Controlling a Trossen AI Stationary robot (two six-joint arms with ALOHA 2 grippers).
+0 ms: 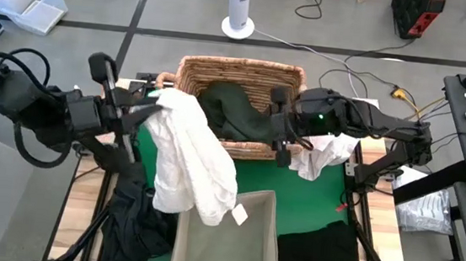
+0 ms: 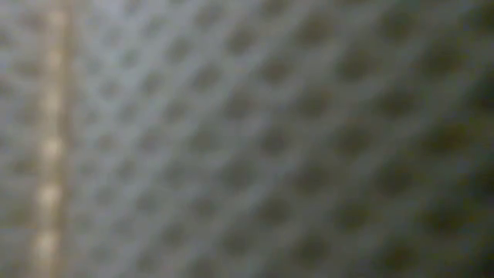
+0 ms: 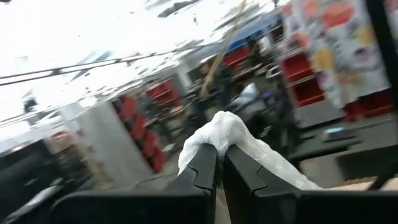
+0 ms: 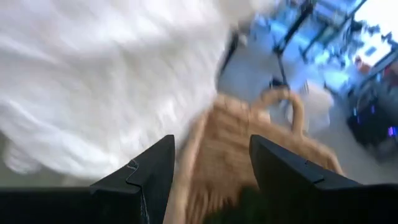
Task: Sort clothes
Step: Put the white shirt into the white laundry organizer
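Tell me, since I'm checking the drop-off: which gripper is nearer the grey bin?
Right. The left gripper, shut on the white garment, dangles it onto the grey bin. The open right gripper hangs by the wicker basket, nearer the bin.

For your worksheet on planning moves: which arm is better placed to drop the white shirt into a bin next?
The left arm. Its claw is already shut on the white shirt, hanging above the grey bin. The right claw is open, empty, at the wicker basket.
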